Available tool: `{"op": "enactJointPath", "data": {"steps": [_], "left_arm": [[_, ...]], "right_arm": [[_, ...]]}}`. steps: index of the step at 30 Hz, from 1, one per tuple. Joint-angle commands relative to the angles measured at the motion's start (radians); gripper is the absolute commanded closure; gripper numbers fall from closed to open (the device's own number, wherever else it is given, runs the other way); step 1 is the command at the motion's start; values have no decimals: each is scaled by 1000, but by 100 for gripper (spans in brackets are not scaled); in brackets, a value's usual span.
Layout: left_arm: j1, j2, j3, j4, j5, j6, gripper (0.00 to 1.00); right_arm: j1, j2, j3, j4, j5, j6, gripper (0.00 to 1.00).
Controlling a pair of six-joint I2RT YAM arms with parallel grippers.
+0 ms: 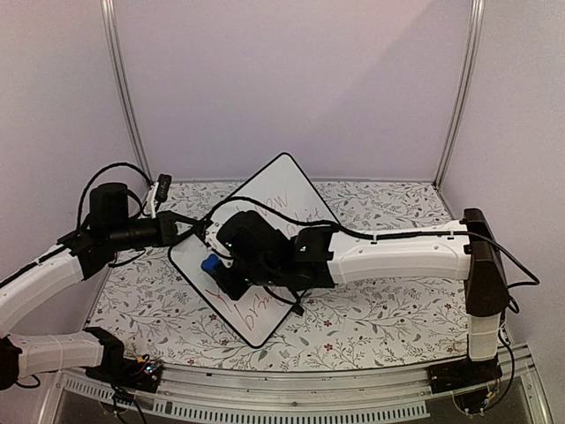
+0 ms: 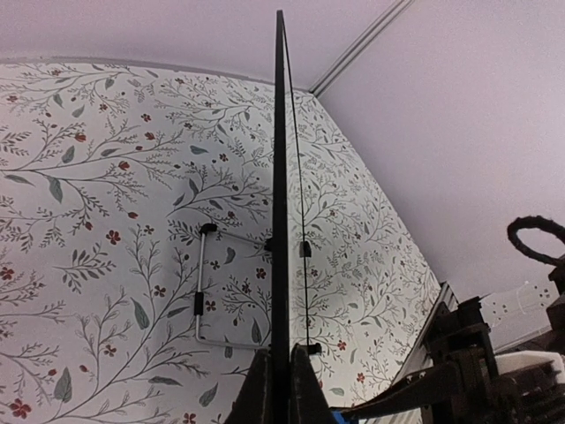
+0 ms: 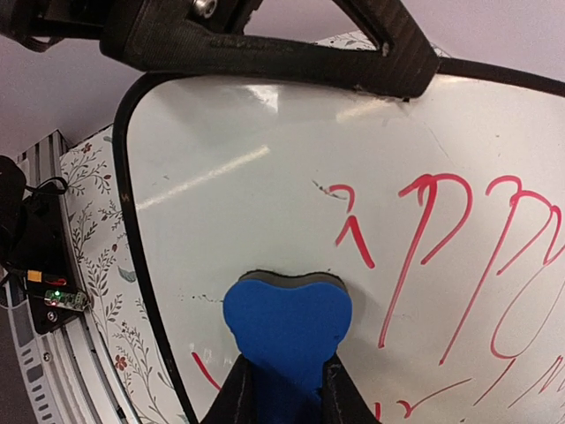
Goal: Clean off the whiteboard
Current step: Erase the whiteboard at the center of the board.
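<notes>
As I read the views, whiteboard (image 1: pixel 278 190): mid-desk (image 1: pixel 380 309), rim clamped by the left gripper (image 2: pixel 275 389).
Right gripper (image 3: pixel 284 382): closed on the blue eraser (image 3: pixel 287 322), pad against the board.
Done: top corner looks clean.
Left: red writing (image 3: pixel 441 238) covers much of the face.

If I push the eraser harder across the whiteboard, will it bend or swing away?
Likely stiff: the whiteboard shows a dead-straight rim in the left wrist view. It could pivot, though, since the left gripper pinches only one spot on its edge. Its face reflects light streaks, so it looks slick; the eraser in the right gripper should glide.
</notes>
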Motion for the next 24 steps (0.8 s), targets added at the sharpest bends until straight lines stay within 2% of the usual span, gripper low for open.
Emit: {"op": "enactJointPath", "data": {"steps": [1, 17, 24], "left_arm": [[-17, -11, 9, 79, 68, 17, 100], [-17, -9, 9, 79, 68, 16, 100], [-17, -11, 9, 79, 69, 16, 100]], "right_arm": [[10, 8, -44, -99, 20, -18, 93], [54, -32, -99, -26, -42, -68, 94], [54, -4, -7, -14, -26, -98, 94]]}}
